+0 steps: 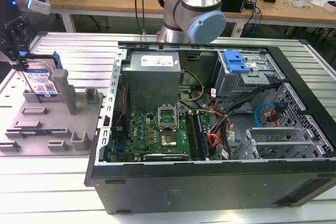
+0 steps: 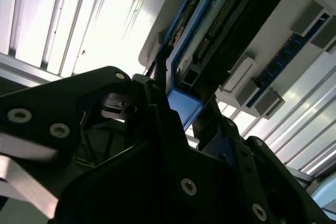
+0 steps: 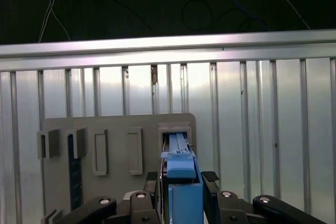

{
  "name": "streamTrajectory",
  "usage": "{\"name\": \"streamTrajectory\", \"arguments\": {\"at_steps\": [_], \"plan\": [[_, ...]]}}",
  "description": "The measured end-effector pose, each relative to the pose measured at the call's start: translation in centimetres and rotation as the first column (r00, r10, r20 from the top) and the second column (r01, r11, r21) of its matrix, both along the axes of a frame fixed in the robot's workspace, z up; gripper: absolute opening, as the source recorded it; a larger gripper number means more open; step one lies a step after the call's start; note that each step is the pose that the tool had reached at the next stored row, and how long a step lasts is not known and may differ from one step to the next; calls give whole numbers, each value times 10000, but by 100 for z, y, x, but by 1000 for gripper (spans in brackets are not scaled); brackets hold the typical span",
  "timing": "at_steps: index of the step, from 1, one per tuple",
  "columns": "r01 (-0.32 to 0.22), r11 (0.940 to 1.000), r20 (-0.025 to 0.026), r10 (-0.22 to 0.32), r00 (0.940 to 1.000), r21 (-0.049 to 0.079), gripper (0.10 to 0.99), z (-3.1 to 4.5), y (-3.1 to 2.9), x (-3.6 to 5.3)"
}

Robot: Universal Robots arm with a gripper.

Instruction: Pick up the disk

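Note:
The disk (image 1: 41,81) stands on edge in the grey holder tray (image 1: 52,129) at the exterior view's far left; it is silver-grey with a white-and-blue label and blue side rails. My gripper (image 1: 22,64) comes down on its top edge. In the first wrist view the disk's blue rail (image 3: 182,182) sits between the two black fingers (image 3: 152,178), which press on either side, above the tray's slot (image 3: 176,132). The second wrist view shows the disk's (image 2: 220,30) connector edge close up, gripped at its blue corner. The gripper is shut on the disk. Whether the disk still rests in the slot is unclear.
An open black computer case (image 1: 210,182) lies to the right of the tray in the exterior view, with a blue drive-bay bracket (image 1: 236,62) inside. The arm's base (image 1: 191,9) rises behind the case. All of it sits on a slatted metal table (image 1: 47,182); cluttered benches stand behind.

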State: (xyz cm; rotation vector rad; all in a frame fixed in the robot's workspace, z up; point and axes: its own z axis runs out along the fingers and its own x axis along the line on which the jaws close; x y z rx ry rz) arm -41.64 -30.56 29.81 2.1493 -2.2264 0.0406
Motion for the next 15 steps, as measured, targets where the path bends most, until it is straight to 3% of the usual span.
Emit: {"name": "streamTrajectory", "arguments": {"at_steps": [9,10,15], "plan": [[0,10000,-2,0,10000,-1,451,-9,0,0],[0,10000,-2,0,10000,-1,373,-9,0,0],[0,10000,-1,0,10000,-1,365,-10,0,0]]}}
